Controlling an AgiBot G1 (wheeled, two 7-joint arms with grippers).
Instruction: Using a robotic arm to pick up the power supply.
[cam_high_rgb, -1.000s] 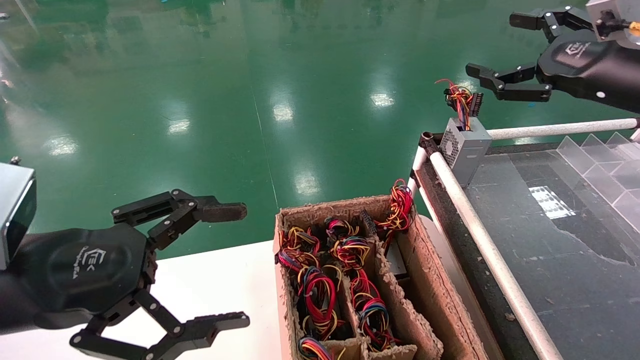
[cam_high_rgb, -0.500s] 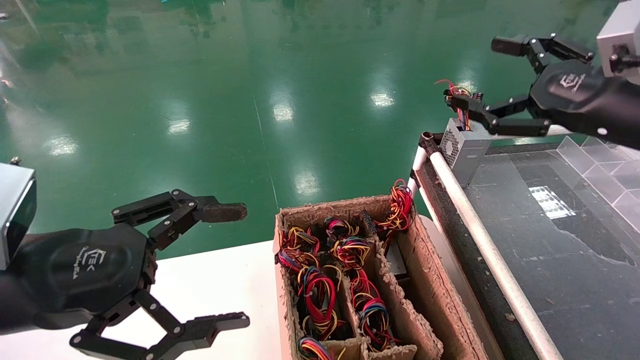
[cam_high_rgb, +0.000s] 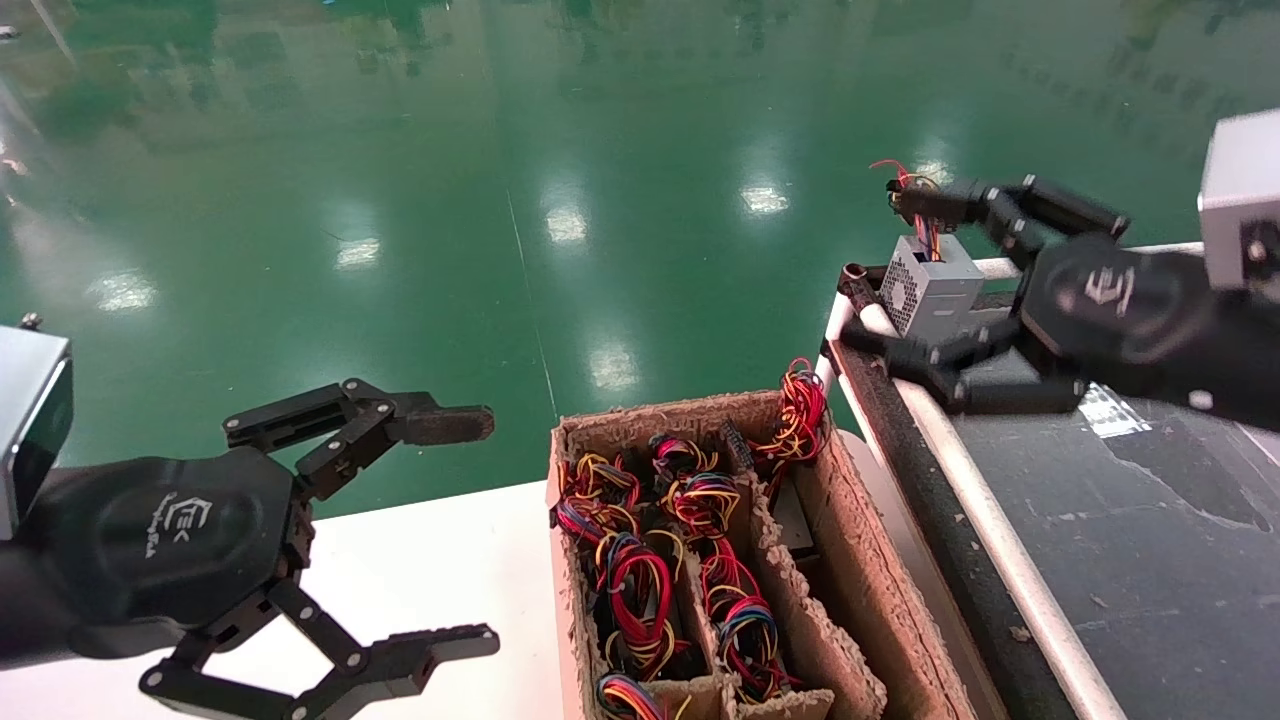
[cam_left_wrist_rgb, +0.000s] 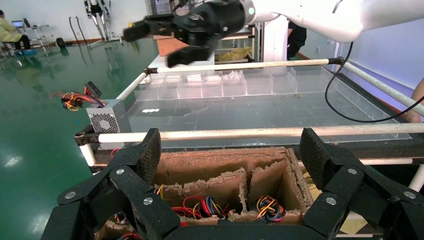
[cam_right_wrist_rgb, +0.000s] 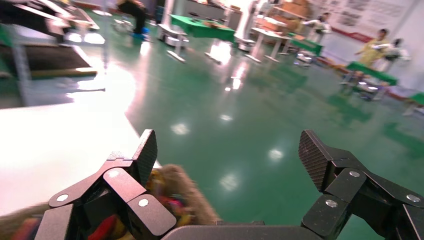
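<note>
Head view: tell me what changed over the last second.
The right gripper moved level to the table's far corner and now brackets the power supply, open, one finger by its wire bundle, the other low beside the rail. Nothing is gripped yet. The power supply, the cardboard box of wired units and the open left gripper stayed put.

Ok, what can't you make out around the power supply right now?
- Head view: right gripper straddles the power supply; contact unclear, lower finger covers its base.
- Right wrist view: blurred, power supply not visible.
- Carton: wires hide the contents.
- Left gripper idle, open.
</note>
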